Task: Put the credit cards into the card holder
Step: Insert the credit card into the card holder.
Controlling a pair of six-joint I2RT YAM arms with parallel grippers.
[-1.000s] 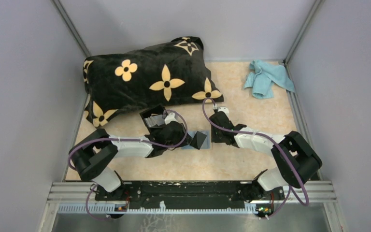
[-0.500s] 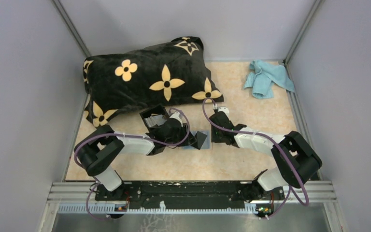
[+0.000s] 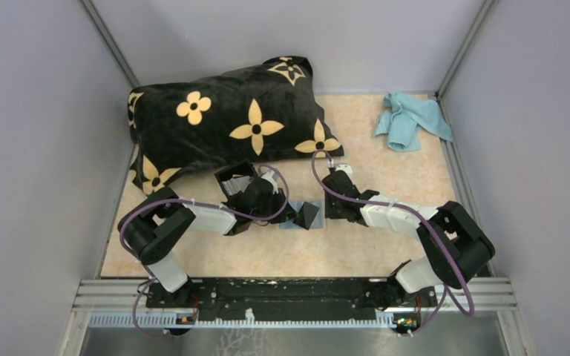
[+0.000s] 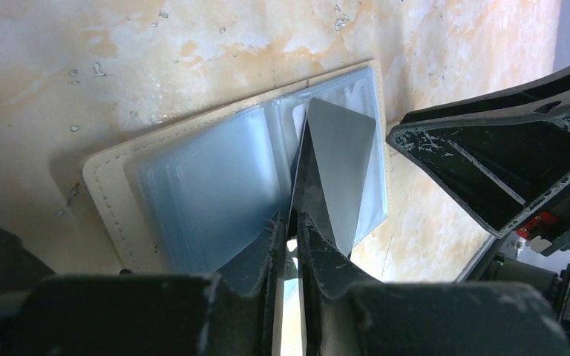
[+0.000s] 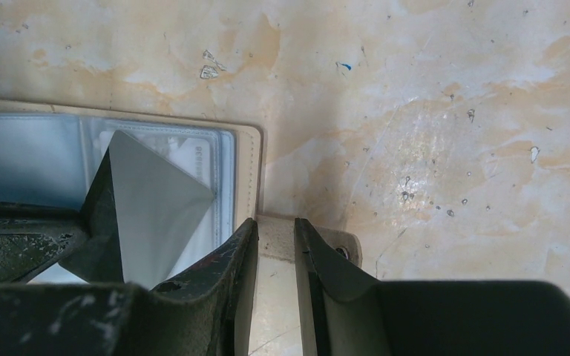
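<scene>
Mottled tabletop [image 4: 193, 44] carries the open card holder [image 4: 107, 182] mid-scene. My left pincer [image 4: 291, 248] pinches the grey card [image 4: 339, 159] on edge over the sleeves, and my right pincer [image 5: 274, 248] stands part open over the strap at the holder's right edge. I should slide the corner slowly into one sleeve.

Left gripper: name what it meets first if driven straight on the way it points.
The grey card clamped in the left gripper leads; its tip would likely meet the clear sleeves of the card holder first, though depth is unclear.

Likely a robotics lab: grey panel walls [image 3: 37, 111] enclose the table [image 3: 386, 163].
</scene>
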